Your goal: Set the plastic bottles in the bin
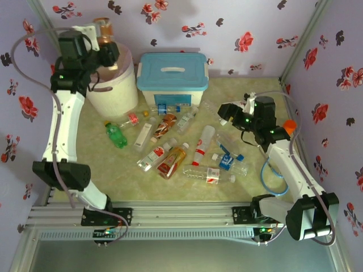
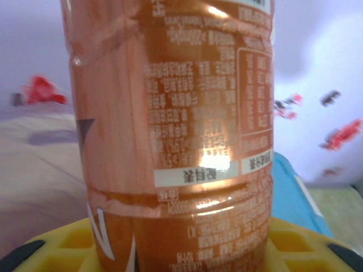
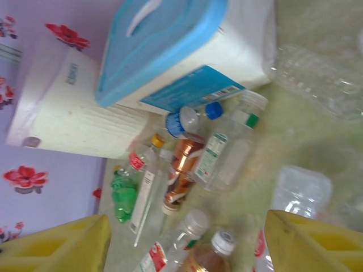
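Over the round white bin (image 1: 115, 96), left gripper (image 1: 105, 42) tight on glossy amber bottle (image 2: 181, 124); right gripper (image 3: 187, 242) wide

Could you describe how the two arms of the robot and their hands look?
Both the left arm and the right arm have white links between black joint housings, with green lights. A grey cable loops along the left arm; a blue cable curls near the right arm's base. The left hand and the right hand have yellow fingers with square grid recesses.

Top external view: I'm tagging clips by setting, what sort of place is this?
Likely a staged robot test booth: floral-papered walls enclose a small table, with an aluminium rail along its near edge.
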You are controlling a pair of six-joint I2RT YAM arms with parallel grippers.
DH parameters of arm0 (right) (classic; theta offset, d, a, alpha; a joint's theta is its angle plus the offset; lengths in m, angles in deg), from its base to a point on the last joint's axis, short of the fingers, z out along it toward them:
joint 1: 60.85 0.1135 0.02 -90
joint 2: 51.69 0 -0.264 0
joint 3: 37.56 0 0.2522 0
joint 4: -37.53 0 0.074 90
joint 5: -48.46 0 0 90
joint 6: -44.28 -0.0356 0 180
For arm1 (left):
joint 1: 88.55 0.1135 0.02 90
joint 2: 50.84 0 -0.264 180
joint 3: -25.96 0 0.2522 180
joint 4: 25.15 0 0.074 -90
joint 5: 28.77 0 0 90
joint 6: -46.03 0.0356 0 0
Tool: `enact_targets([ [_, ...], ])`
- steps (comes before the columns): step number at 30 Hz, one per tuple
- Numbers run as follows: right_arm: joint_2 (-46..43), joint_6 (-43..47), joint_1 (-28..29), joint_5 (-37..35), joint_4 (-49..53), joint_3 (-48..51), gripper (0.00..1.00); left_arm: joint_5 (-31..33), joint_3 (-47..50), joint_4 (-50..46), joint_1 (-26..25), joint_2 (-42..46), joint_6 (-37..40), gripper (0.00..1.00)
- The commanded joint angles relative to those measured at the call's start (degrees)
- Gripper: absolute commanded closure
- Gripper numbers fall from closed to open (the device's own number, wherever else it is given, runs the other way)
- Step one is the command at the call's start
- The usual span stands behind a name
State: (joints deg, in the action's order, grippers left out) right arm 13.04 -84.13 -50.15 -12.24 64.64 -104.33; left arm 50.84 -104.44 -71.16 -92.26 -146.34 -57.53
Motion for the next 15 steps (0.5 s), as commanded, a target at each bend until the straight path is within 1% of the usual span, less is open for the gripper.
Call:
enact_targets([
  [1, -2.8, 3.3, -0.4, -2.6, 3.5, 0.6, 0.28, 1.7, -6.8, -6.0, 3.4, -7.6, 0.1, 1.00],
  [7, -4.2, 5.8, -0.7, -2.7, 9.0, 1.2, 0.28, 2.8, -17.4, -10.7, 6.8, -17.9, 1.3, 1.00],
  [12, -7.1, 6.8, -0.9, -5.3, 12.5, 2.8, 0.28, 2.8, -32.5, -21.3, 7.5, -29.5, 3.8, 1.00],
  [15, -9.3, 6.2, -1.0, -6.4, 12.8, 4.5, 0.28, 3.1, -36.5, -25.2, 7.6, -34.1, 5.9, 1.00],
])
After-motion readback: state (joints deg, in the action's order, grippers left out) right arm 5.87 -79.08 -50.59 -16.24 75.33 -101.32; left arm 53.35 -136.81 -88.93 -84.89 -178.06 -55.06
